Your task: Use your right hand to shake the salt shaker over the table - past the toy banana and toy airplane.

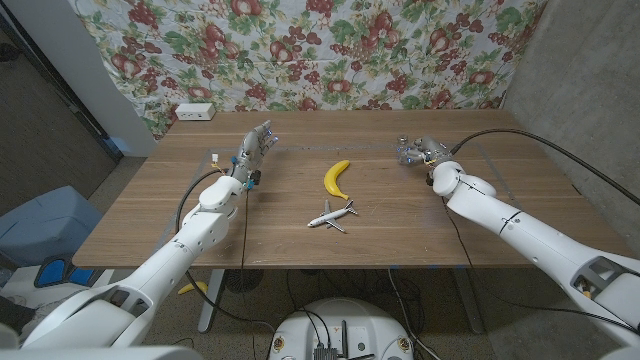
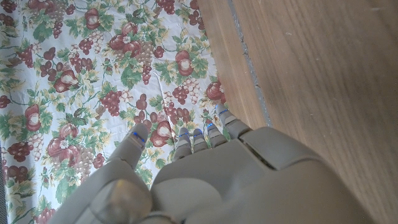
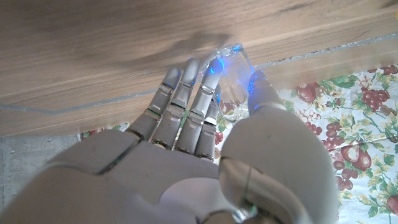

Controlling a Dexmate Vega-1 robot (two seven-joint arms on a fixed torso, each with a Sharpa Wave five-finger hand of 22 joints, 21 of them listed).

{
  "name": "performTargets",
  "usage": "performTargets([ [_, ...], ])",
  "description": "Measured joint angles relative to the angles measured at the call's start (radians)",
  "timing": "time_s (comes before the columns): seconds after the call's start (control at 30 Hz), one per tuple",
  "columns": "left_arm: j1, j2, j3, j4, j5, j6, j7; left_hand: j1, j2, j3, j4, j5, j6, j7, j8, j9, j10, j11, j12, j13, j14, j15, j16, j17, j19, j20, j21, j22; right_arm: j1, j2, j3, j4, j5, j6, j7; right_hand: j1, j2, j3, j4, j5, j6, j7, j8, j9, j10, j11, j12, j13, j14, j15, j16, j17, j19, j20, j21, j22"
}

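Note:
A clear glass salt shaker (image 3: 233, 78) sits between the thumb and fingers of my right hand (image 3: 205, 130). In the head view that hand (image 1: 418, 151) is at the far right of the table, holding the shaker (image 1: 408, 153) just above the wood. The yellow toy banana (image 1: 337, 177) lies at the table's middle. The small white toy airplane (image 1: 331, 215) lies just in front of it. Both toys are to the left of my right hand. My left hand (image 1: 255, 148) is raised at the far left with fingers apart and holds nothing.
A white box (image 1: 194, 112) stands at the back left corner of the wooden table (image 1: 300, 245). A floral cloth (image 1: 320, 50) hangs behind the table. A thin tape line (image 3: 112, 102) runs across the wood near my right hand.

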Motion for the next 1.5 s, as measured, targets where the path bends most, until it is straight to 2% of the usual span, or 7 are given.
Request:
performTargets([
  [0.5,0.0,0.0,0.0,0.001,-0.001,-0.002,-0.001,0.0,0.0,0.0,0.0,0.0,0.0,0.0,0.0,0.0,0.0,0.0,0.0,0.0,0.0,0.0,0.0,0.0,0.0,0.0,0.0,0.0,0.015,0.0,-0.021,0.001,-0.019,-0.041,0.015,0.0,0.0,0.0,0.0,-0.004,0.0,0.0,-0.004,-0.009,-0.007,0.007,-0.02,-0.009,-0.008,0.003,-0.004,-0.007,-0.007,0.0,0.004,0.0],
  [0.83,0.003,0.002,-0.001,-0.006,-0.001,-0.003,0.0,-0.006,-0.005,0.0,0.0,0.0,0.004,-0.004,0.0,0.0,0.0,0.0,0.0,0.0,0.0,0.0,0.0,0.0,0.0,0.0,0.0,0.0,0.027,-0.005,-0.035,-0.006,-0.03,-0.071,0.036,0.026,0.01,-0.008,0.007,-0.008,0.0,0.0,-0.048,-0.014,-0.053,0.042,-0.059,-0.015,-0.054,0.018,-0.011,-0.012,-0.022,0.0,0.004,0.0],
  [0.9,0.004,0.002,-0.001,-0.008,-0.001,-0.004,0.0,-0.005,-0.005,0.0,0.0,0.0,0.004,-0.004,0.0,0.0,0.0,0.0,0.0,0.0,0.0,0.0,0.0,0.0,0.0,0.0,0.0,0.0,0.03,-0.007,-0.039,-0.009,-0.033,-0.079,0.044,0.026,0.01,-0.021,0.004,-0.006,0.013,0.012,-0.057,-0.018,-0.096,0.024,-0.074,-0.022,-0.061,0.018,-0.011,-0.014,-0.026,0.004,0.004,0.0],
  [1.03,0.006,0.003,-0.001,-0.012,-0.001,-0.004,0.0,-0.005,-0.005,0.003,-0.003,0.0,0.004,-0.004,0.0,0.0,0.0,0.0,0.0,0.0,0.0,0.0,0.0,0.0,0.0,0.0,0.0,0.0,0.03,-0.007,-0.039,-0.009,-0.037,-0.089,0.052,0.026,0.01,-0.034,0.008,0.001,0.013,0.012,-0.082,-0.023,-0.144,0.031,-0.111,-0.041,-0.085,0.023,-0.012,-0.016,-0.032,0.011,0.004,0.0],
  [1.17,0.009,0.004,-0.001,-0.016,-0.001,-0.004,0.002,-0.005,-0.005,0.003,-0.003,0.0,0.004,-0.004,0.0,0.0,0.0,0.0,0.0,0.0,0.0,0.0,0.0,0.0,0.0,0.0,0.0,0.0,0.034,-0.013,-0.046,-0.017,-0.037,-0.096,0.058,0.036,0.02,-0.046,0.007,0.001,-0.002,-0.017,-0.123,-0.032,-0.234,0.025,-0.171,-0.066,-0.129,0.032,-0.03,-0.035,-0.045,0.023,0.004,0.0],
  [1.27,0.01,0.005,-0.002,-0.02,0.001,-0.004,0.003,-0.005,-0.005,0.0,-0.006,0.0,0.004,-0.004,0.0,0.0,0.0,0.0,0.0,0.0,0.0,0.0,0.0,0.0,0.0,0.0,0.0,0.0,0.034,-0.018,-0.046,-0.024,-0.037,-0.1,0.06,0.041,0.025,-0.054,0.011,0.001,-0.029,-0.033,-0.14,-0.037,-0.285,0.035,-0.211,-0.082,-0.162,0.039,-0.045,-0.053,-0.052,0.03,0.004,0.0],
  [1.5,0.015,0.007,-0.001,-0.029,0.001,-0.004,0.004,-0.005,-0.005,0.0,-0.006,0.0,0.004,-0.004,0.0,0.0,0.0,0.0,0.0,0.0,0.0,0.0,0.0,0.0,0.0,0.0,0.0,0.0,0.029,-0.027,-0.046,-0.033,-0.037,-0.106,0.065,0.029,0.013,-0.063,0.007,0.004,-0.085,-0.027,-0.165,-0.046,-0.38,0.055,-0.284,-0.106,-0.226,0.045,-0.072,-0.094,-0.068,0.046,-0.001,0.0],
])
